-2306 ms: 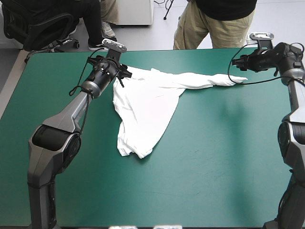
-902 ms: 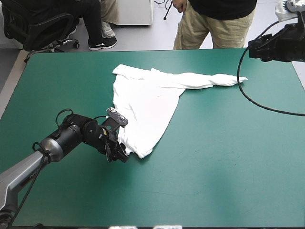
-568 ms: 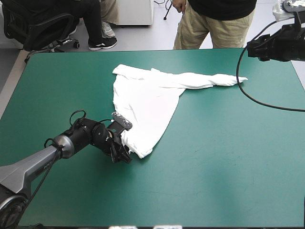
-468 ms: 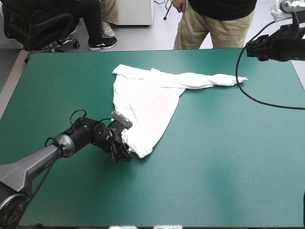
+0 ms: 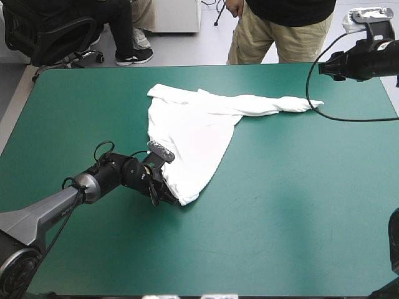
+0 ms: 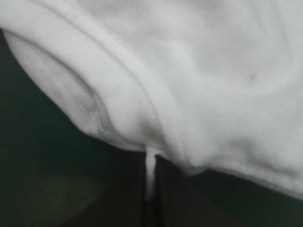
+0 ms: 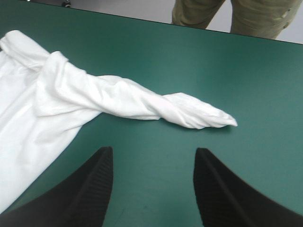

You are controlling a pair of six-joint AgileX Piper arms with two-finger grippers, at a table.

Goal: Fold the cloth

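The white T-shirt (image 5: 196, 134) lies flat on the table, tapering to a point toward the front, with one twisted sleeve (image 5: 283, 104) stretched out to the right. My left gripper (image 5: 164, 195) lies low at the shirt's front-left hem corner. In the left wrist view, that gripper (image 6: 150, 163) has its black fingers met on a thin fold of the hem (image 6: 150, 172), with the T-shirt (image 6: 213, 71) spread beyond. My right gripper (image 5: 323, 66) hangs raised near the far right corner. In its own view the right gripper (image 7: 152, 158) stands open above the twisted sleeve (image 7: 189, 111), holding nothing.
The teal-green cover (image 5: 287, 212) runs wide to the right of the T-shirt and toward the front edge. The table's far edge (image 5: 187, 67) passes just behind the shirt's collar side.
My left gripper came from the shirt's far corner to its front-left hem corner, pushed in under the edge and shut on it. The right gripper left the sleeve tip and rose.
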